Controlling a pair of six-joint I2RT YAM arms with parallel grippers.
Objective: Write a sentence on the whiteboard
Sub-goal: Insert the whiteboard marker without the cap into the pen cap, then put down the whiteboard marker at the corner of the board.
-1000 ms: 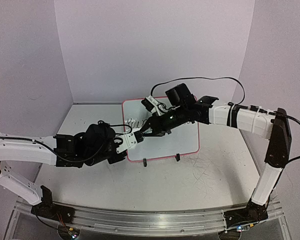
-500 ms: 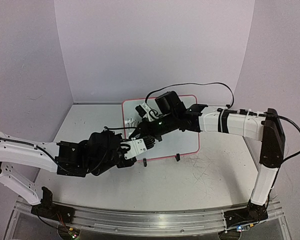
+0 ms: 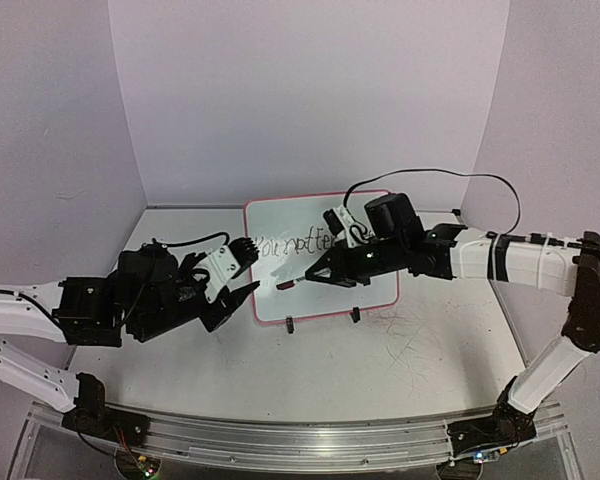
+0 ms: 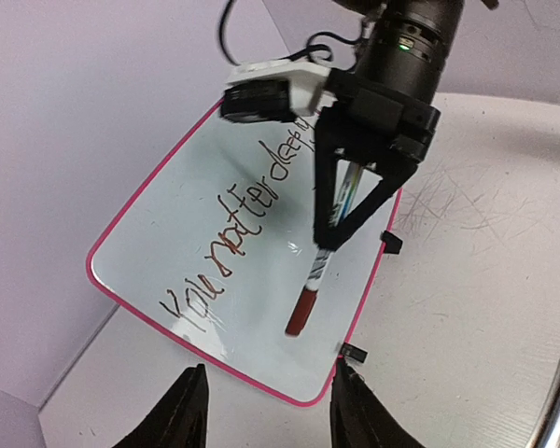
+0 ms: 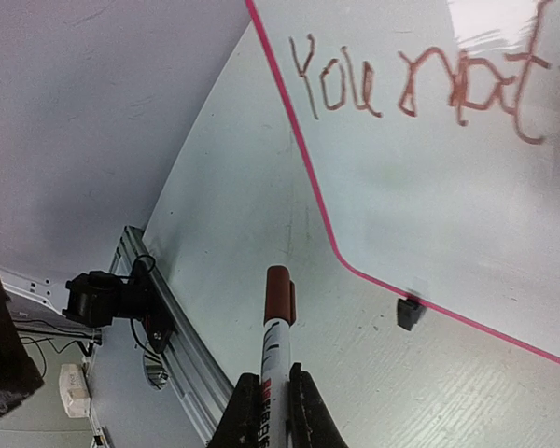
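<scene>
table (image 3: 380, 350): scuffed white.
whiteboard (image 3: 330, 303): mid-table, sentence (image 3: 290, 243) written across it.
left gripper (image 3: 245, 272): just backed off left, jaws apart, empty.
right gripper (image 3: 315, 273): clamping the capped marker (image 4: 310, 289) over it.
task: looks done tbh.

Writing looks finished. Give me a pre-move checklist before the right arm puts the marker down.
1. The red-brown cap sits on the white-barrelled marker: ok.
2. The right gripper is shut on the marker: ok.
3. The left gripper is open and empty: ok.
4. The dark handwritten sentence spans the pink-rimmed white whiteboard: ok.
5. Cap clear of the board surface: cannot tell.
</scene>
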